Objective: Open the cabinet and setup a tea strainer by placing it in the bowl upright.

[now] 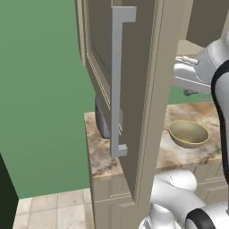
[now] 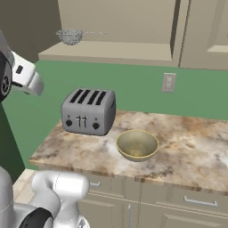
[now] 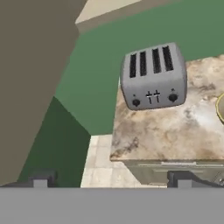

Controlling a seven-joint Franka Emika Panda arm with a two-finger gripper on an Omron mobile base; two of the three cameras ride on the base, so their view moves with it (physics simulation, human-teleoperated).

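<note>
1. The tea strainer point(image 2: 70, 36) sits on the open cabinet's shelf point(image 2: 107, 52), up at the far left, its thin handle running out to the right along the shelf.
2. The jaws point(image 3: 111, 179) stand wide open and empty; they look down past the toaster point(image 3: 153, 76), so the strainer seems to lie above them.
3. The bowl point(image 2: 137, 144) rests on the marble tabletop point(image 2: 187, 147), right of the toaster and nearer.
4. The cabinet door point(image 1: 120, 89) is swung open; green wall behind.

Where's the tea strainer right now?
In the right base view the tea strainer sits on the open cabinet's shelf, upper left, above the toaster.
</note>
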